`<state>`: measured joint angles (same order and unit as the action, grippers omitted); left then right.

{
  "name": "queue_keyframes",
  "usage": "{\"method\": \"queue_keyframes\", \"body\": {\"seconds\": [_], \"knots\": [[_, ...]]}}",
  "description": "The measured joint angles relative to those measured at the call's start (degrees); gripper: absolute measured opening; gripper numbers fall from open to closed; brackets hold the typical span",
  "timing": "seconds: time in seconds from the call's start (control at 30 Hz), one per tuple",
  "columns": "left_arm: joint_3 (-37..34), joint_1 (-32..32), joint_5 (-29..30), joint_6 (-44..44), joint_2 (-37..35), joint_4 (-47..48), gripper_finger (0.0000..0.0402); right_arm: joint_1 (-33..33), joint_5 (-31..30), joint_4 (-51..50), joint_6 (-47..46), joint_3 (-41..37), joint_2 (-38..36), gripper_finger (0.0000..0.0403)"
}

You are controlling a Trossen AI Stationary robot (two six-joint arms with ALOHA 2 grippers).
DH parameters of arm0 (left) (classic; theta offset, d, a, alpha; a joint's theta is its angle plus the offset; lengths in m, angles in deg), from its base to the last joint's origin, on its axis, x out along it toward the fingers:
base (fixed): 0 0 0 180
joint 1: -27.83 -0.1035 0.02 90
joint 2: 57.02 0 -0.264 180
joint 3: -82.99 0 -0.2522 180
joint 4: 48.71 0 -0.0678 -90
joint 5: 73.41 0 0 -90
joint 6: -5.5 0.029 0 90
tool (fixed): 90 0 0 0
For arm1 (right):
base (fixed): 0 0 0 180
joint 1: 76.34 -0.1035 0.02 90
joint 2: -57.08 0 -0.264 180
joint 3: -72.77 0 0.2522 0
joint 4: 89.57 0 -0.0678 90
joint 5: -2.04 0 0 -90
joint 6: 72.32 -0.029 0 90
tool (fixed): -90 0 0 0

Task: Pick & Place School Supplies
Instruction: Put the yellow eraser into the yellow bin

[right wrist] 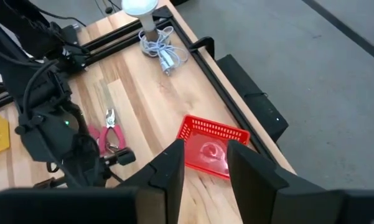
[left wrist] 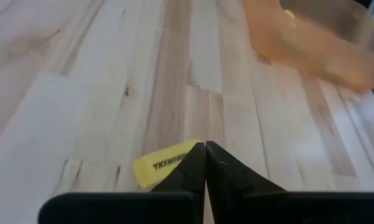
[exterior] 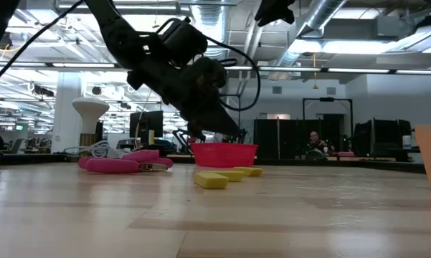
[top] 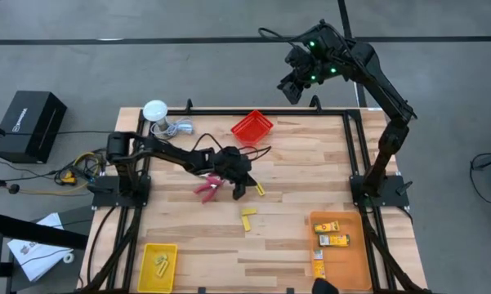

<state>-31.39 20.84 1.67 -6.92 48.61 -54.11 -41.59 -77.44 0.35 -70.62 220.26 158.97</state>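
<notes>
My left gripper (top: 238,191) is shut and empty, pointing down just above the table's middle. Its tips (left wrist: 205,146) stand beside a small yellow piece with dark lettering (left wrist: 163,164), which lies flat on the wood (top: 260,189). Two more yellow pieces (top: 248,217) lie nearer the front. The red-handled scissor-like tool (top: 207,187) lies flat just left of the gripper. Several yellow-orange boxes (top: 332,234) lie in the orange bin (top: 351,260). My right gripper (top: 292,86) is open and empty, raised high over the table's far edge, above the red bin (right wrist: 208,149).
A yellow bin (top: 147,278) holding tiny yellow pieces stands at the front left. The empty red bin (top: 252,126) stands at the far middle. A white round object with a cable (top: 156,111) is at the far left corner. A black frame rail runs along the far and right edges.
</notes>
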Motion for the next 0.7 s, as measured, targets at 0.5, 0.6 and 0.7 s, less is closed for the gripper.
{"method": "queue_keyframes", "body": {"seconds": [0.5,0.6,0.7], "knots": [[-0.04,1.80,7.33,-1.52,2.12,-3.30,0.0003,2.17,-0.39,2.36,-1.35,0.02,-9.63,0.0111],[-0.05,1.79,7.42,-1.90,3.17,-3.10,0.0003,2.17,-2.26,2.06,-2.17,0.02,-11.23,0.0111],[-0.04,2.05,6.68,-3.97,5.09,-4.15,0.0003,2.17,-3.21,2.07,-3.07,0.02,-12.74,0.0111]]}}
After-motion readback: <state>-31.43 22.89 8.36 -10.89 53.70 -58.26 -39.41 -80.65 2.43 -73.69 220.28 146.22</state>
